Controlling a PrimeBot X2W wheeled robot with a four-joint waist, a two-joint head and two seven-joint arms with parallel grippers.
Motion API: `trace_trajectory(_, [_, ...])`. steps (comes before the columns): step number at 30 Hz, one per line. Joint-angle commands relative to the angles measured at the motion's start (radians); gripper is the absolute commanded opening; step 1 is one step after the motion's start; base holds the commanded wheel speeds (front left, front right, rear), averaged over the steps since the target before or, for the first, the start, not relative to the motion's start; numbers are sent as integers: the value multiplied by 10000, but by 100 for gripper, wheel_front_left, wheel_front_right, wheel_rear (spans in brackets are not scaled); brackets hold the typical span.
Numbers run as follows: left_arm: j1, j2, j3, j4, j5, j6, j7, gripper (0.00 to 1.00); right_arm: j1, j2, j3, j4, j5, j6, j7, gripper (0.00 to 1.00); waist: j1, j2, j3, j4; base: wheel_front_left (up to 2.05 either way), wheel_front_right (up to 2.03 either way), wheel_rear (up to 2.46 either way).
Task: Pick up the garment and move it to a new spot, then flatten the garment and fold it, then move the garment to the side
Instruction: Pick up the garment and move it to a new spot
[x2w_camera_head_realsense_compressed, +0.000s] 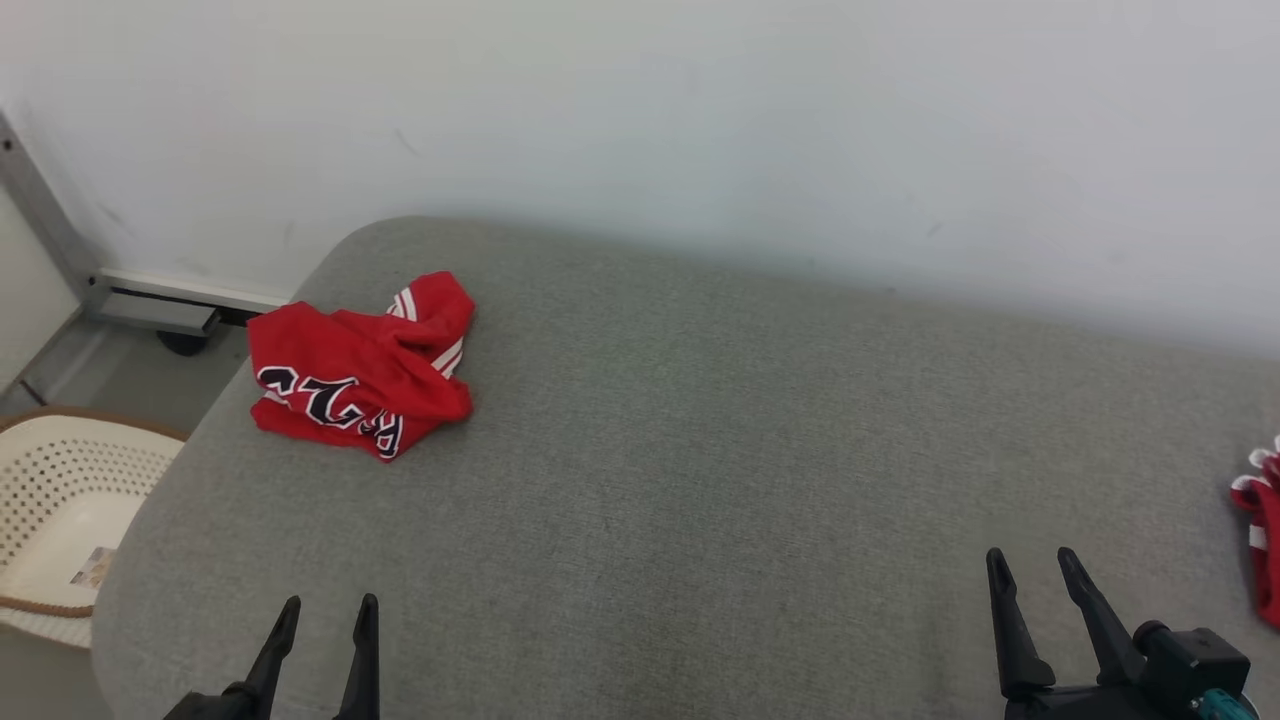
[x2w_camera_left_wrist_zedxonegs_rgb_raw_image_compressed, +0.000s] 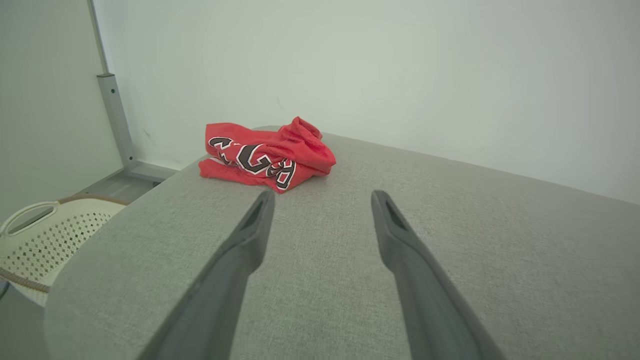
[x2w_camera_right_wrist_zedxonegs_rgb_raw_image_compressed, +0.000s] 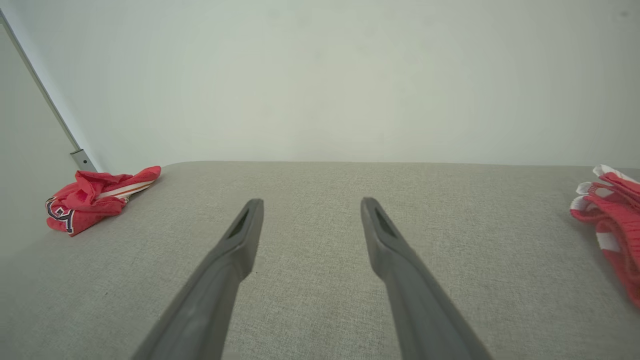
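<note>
Garment (x2w_camera_head_realsense_compressed: 360, 370): red, crumpled, at the far left corner of the grey cushion (x2w_camera_head_realsense_compressed: 700, 480).
Left gripper (x2w_camera_head_realsense_compressed: 331, 600): jaws wide, empty, well short of it.
Right gripper (x2w_camera_head_realsense_compressed: 1030, 553): jaws wide, empty.
Step in hand: reach; pinch a raised fold from above, clear of the cushion.

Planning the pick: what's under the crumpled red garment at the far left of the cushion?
The red garment lies directly on the grey cushion, whose fabric shows all round it. Anything beneath its bunched folds is covered, so I cannot tell.

Garment (x2w_camera_head_realsense_compressed: 360, 365) far left on cushion (x2w_camera_head_realsense_compressed: 700, 480), basket (x2w_camera_head_realsense_compressed: 60, 500) beside, possibly second garment (x2w_camera_head_realsense_compressed: 1262, 530) far right
</note>
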Motion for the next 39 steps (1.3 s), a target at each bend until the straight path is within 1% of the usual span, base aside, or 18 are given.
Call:
trace_trajectory(1, [3, 88, 46, 19, 10, -20, -53, 100, 54, -27, 29, -26, 88, -7, -48, 100, 0, -1, -23, 463, 0, 0, 0])
trace_trajectory(9, [103, 154, 80, 28, 31, -21, -53, 100, 43, -31, 323, -9, 205, -7, -48, 100, 0, -1, -78, 1293, 0, 0, 0])
trace_trajectory(16, [201, 217, 135, -24, -7, 3, -53, 100, -32, -30, 547, 1, 253, -7, -48, 100, 0, -1, -139, 1769, 0, 0, 0])
trace_trajectory(24, [293, 267, 119, -22, 14, 44, -53, 100, -40, -30, 662, 3, 300, -7, -48, 100, 0, -1, -160, 2065, 0, 0, 0])
trace_trajectory(30, [332, 242, 182, -79, -54, 110, -53, 100, -149, -30, 793, 48, 315, -7, -48, 100, 0, -1, -170, 2080, 0, 0, 0])
trace_trajectory(33, [290, 231, 94, 46, -121, 25, -47, 100, -180, -30, 852, 60, 312, -7, -48, 100, 0, -1, -178, 2067, 0, 0, 0])
trace_trajectory(36, [-62, 241, -129, 267, -169, -98, 307, 100, -194, -30, 887, 58, 306, -7, -48, 100, 0, -1, -172, 2063, 0, 0, 0])
trace_trajectory(39, [-553, 221, -436, 636, -254, -261, 1011, 100, -182, -30, 919, 64, 301, -7, -48, 100, 0, -1, -152, 2068, 0, 0, 0])
